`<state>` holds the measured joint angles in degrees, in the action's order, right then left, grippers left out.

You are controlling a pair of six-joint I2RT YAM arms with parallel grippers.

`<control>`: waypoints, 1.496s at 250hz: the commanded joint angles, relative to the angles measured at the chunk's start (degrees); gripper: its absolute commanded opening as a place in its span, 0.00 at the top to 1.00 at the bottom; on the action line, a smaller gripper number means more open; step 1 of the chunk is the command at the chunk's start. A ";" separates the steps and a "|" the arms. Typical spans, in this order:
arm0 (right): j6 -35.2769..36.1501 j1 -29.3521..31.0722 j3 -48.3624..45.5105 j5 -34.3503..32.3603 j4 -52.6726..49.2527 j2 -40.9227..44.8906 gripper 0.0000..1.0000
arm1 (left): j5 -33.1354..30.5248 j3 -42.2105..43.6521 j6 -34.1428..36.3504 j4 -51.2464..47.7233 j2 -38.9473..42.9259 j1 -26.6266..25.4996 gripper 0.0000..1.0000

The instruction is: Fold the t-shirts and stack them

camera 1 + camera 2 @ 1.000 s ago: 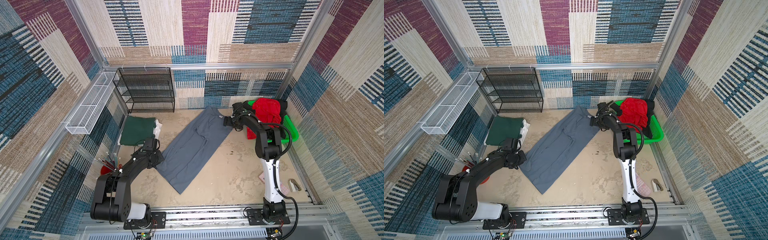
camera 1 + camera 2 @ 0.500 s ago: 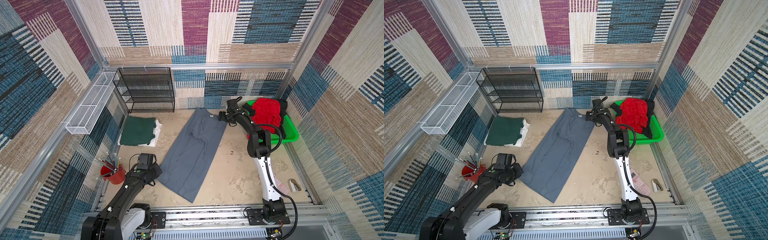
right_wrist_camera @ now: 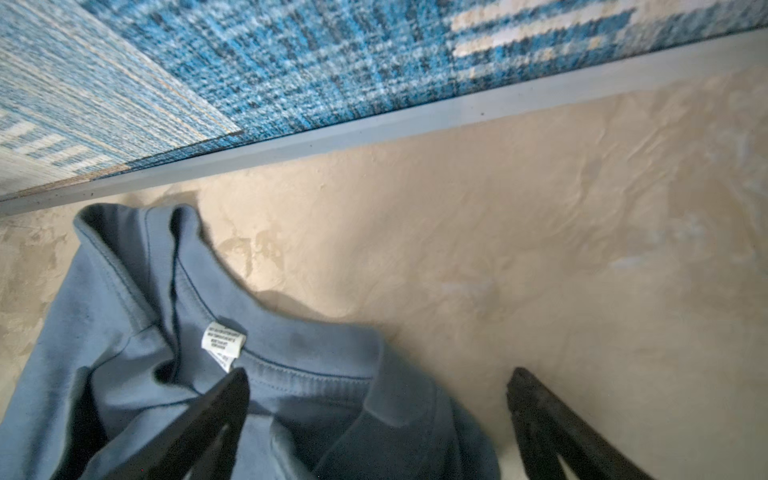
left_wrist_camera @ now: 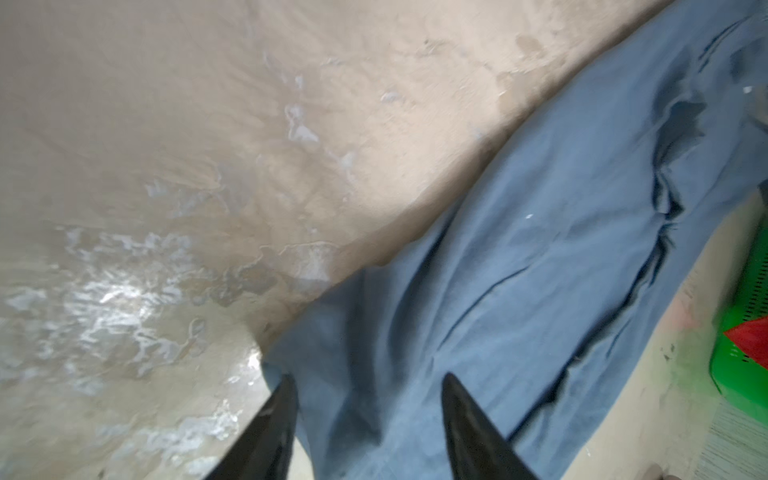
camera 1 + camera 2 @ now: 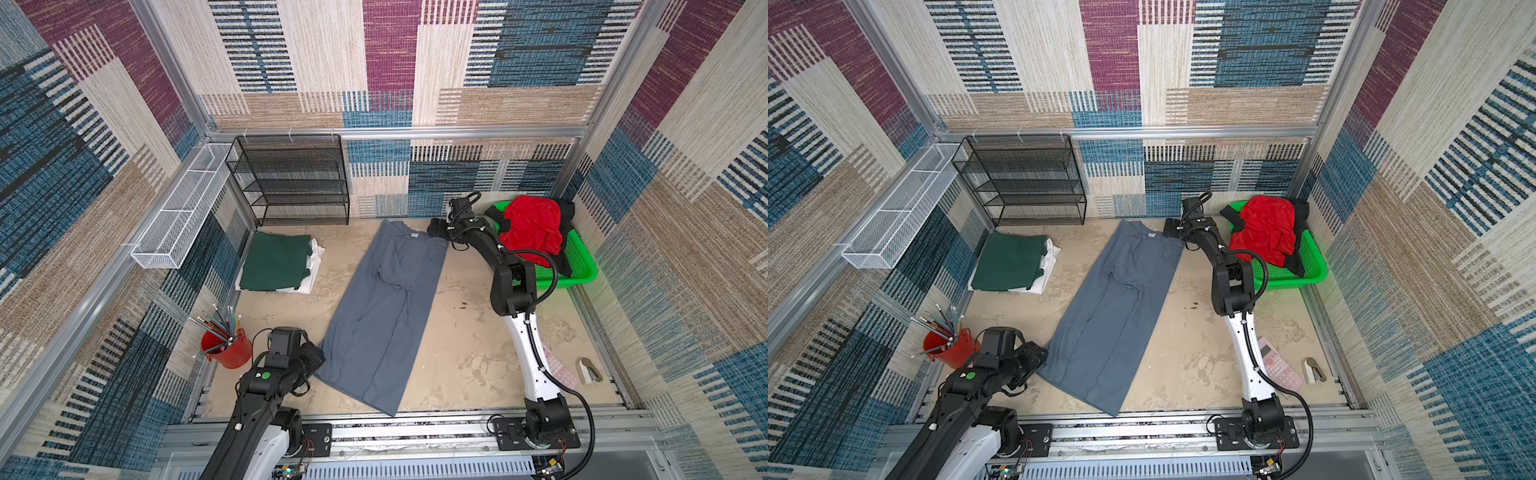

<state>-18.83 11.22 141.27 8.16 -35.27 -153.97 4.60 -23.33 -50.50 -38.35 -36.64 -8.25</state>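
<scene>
Top views show grey t-shirt (image 5: 382, 316) stretched near-to-far, collar farthest; left tool (image 4: 368, 384) and right tool (image 3: 378, 376) spread.

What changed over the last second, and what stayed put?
The left gripper dragged the hem corner of the grey shirt toward the near rail, stretching it out, then let go. The right gripper, open, edged left with the collar. The green shirt, white shirt and basket stayed put.
</scene>
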 commanded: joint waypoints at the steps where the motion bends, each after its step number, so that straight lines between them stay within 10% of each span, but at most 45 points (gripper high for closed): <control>1: -0.77 -0.32 -2.49 -2.23 -3.99 3.45 0.02 | -2.12 -2.39 4.29 -2.36 -0.54 -0.01 0.31; 86: -4.43 -1.29 -24.92 -0.98 4.68 18.82 0.00 | 0.63 -7.60 8.75 6.80 -13.18 0.08 0.13; 140: -5.35 -1.55 -28.51 2.54 6.62 18.21 0.33 | 0.79 -7.50 8.81 13.18 -19.81 0.42 0.02; 203: -6.54 -1.64 -25.82 3.29 6.99 14.42 0.44 | -6.97 -10.73 13.56 11.10 -24.48 0.60 0.02; 282: -6.06 -1.91 -12.24 1.88 1.21 5.52 0.98 | 0.28 -7.56 14.95 21.66 -22.96 1.30 0.02; 347: -3.40 -4.22 5.48 1.93 -2.69 -3.44 0.99 | 3.59 -9.53 20.93 20.63 -24.39 1.13 0.02; 374: -3.17 -5.20 4.95 4.80 -0.54 -2.98 0.76 | 7.74 -10.64 21.42 19.85 -26.74 0.65 0.02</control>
<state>-23.05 6.85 145.80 10.35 -36.77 -156.97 7.18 -32.62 -32.36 -17.43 -61.47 -7.20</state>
